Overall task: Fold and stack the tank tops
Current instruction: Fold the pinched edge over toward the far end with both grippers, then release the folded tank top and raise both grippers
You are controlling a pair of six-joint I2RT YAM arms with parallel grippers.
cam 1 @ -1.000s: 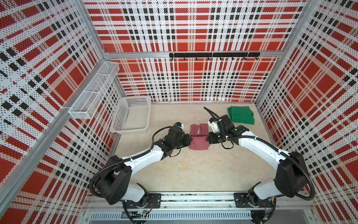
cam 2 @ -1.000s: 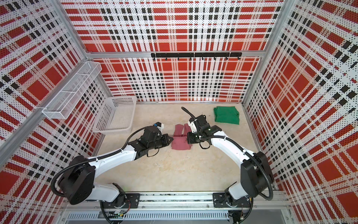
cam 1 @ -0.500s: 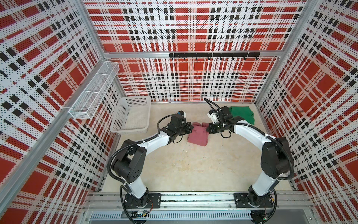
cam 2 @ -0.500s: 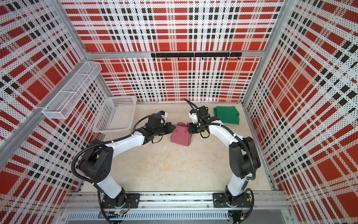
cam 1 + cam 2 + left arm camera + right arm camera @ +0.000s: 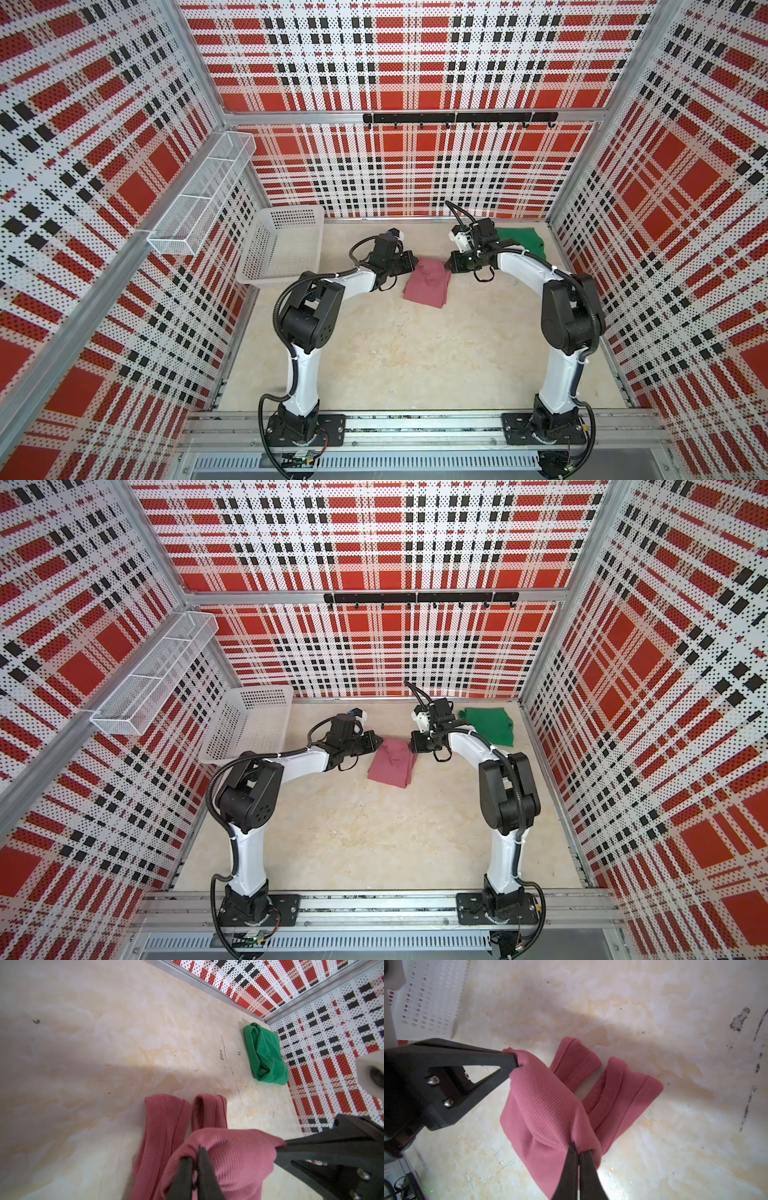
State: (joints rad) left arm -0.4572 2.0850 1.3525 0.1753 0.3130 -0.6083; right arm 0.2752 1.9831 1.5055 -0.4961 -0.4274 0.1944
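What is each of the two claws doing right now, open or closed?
Left gripper: closed, pinching an edge of the pink tank top.
Right gripper: closed, pinching the same pink tank top on its other side.

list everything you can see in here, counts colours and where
pink tank top: 1, dusty pink, mid table, part folded, held at both sides
green tank top: 1, bright green, far right corner of the table, folded
basket: 1, white perforated plastic, far left of the table
wire shelf: 1, white mesh, on the left wall
hook rail: 1, black, on the back wall
table: 1, beige marbled
wall panels: red, white and black plaid, on three sides
left gripper: 1, black, shut on the pink tank top's left edge
right gripper: 1, black, shut on its right edge
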